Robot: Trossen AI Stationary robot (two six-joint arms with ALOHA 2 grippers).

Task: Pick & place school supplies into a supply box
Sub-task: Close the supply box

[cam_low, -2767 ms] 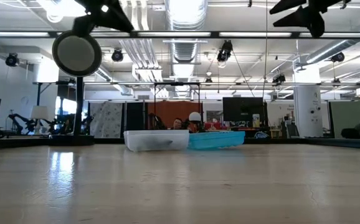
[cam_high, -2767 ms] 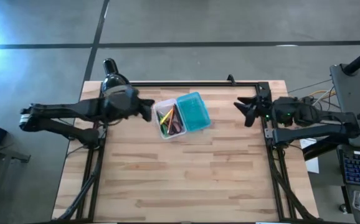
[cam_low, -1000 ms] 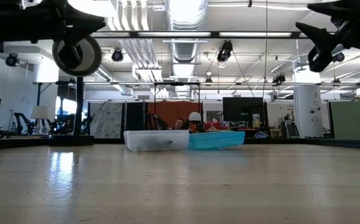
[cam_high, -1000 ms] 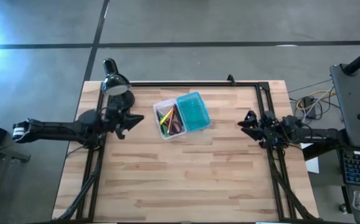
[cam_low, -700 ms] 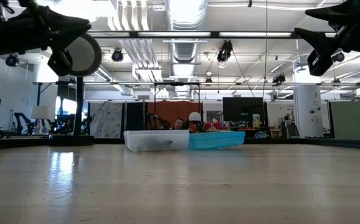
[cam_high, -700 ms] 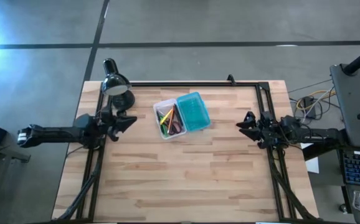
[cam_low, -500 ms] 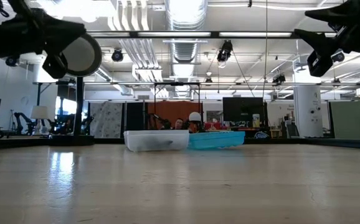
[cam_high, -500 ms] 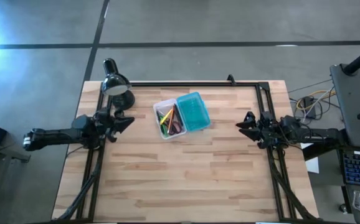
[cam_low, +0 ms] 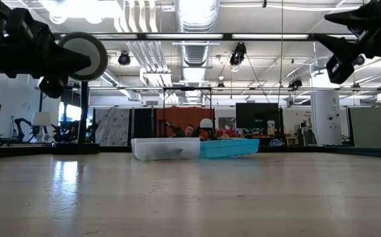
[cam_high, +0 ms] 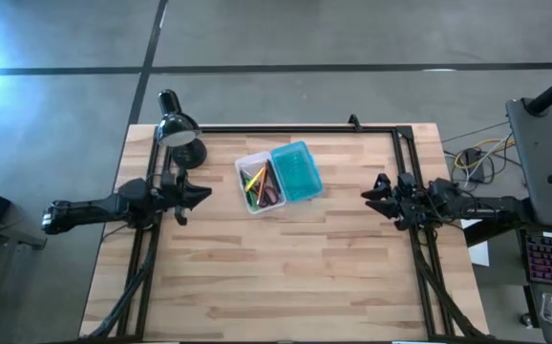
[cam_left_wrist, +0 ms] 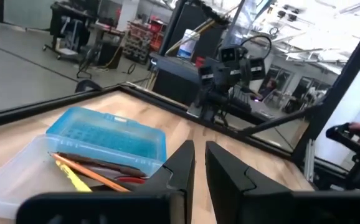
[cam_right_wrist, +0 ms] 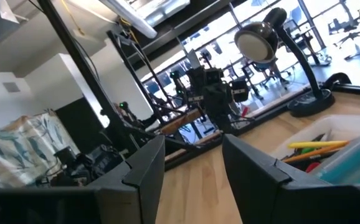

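STEP: supplies lie in clear-and-teal plastic supply box (cam_high: 278,178), far table edge | left pincer (cam_high: 202,192) nearly closed, empty, left edge | right pincer (cam_high: 368,188) open, empty, right edge | NEXT: probably both arms staying at side edges.

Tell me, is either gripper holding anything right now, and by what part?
Nothing is held. The left gripper sits at the table's left edge with fingers nearly closed and empty; the right gripper at the right edge is open and empty. The supplies lie in the supply box.

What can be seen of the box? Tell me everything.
The box lies open on the table, toward its far side, between the two arms, neither touching it. It looks plastic: a clear whitish tray joined to a teal ribbed lid. The tray holds pens, yellow, orange, green and dark, plus something red.
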